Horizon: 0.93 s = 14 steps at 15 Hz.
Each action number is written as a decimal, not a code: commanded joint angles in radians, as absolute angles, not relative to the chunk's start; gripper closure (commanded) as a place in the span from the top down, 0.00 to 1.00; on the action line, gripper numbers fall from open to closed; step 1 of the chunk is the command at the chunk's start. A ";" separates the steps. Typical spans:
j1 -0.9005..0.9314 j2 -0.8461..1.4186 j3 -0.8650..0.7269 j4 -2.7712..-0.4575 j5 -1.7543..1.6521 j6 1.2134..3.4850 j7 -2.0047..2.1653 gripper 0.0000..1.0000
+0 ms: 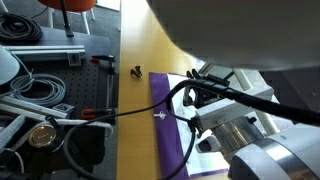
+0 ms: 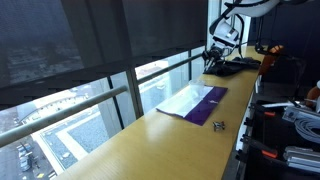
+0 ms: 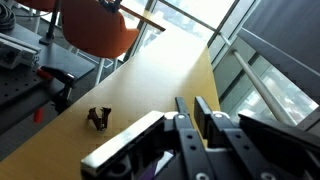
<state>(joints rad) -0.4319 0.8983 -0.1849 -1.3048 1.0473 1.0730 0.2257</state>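
In the wrist view my gripper (image 3: 192, 103) points along the yellow wooden table (image 3: 150, 70). Its two black fingers (image 3: 205, 108) stand a narrow gap apart, with nothing between them. A small dark clip-like object (image 3: 98, 119) lies on the table ahead and to the left, well apart from the fingers. It shows in both exterior views (image 1: 136, 71) (image 2: 218, 125). A purple sheet (image 1: 165, 120) (image 2: 207, 106) lies lengthwise on the table beside white paper (image 2: 180, 100); a corner of purple shows under the gripper. The arm (image 2: 225, 38) reaches in at the table's far end.
An orange chair (image 3: 100, 30) stands beside the table. Cables and gear (image 1: 40, 90) crowd a bench along one long side, with a red-handled tool (image 1: 95, 113) at the table's edge. Windows with a railing (image 2: 90, 105) run along the other side.
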 commanded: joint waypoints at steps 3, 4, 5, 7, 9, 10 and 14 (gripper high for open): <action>-0.461 0.945 -0.166 -1.213 1.119 1.033 0.300 0.61; -0.461 0.943 -0.165 -1.210 1.128 1.032 0.303 0.68; -0.462 0.941 -0.164 -1.204 1.132 1.031 0.304 0.76; -0.463 0.934 -0.163 -1.191 1.136 1.029 0.299 0.92; -0.457 0.924 -0.169 -1.173 1.125 1.041 0.290 1.00; -0.439 0.900 -0.181 -1.177 1.099 1.069 0.262 1.00; -0.362 0.754 -0.216 -1.267 0.961 1.115 0.107 1.00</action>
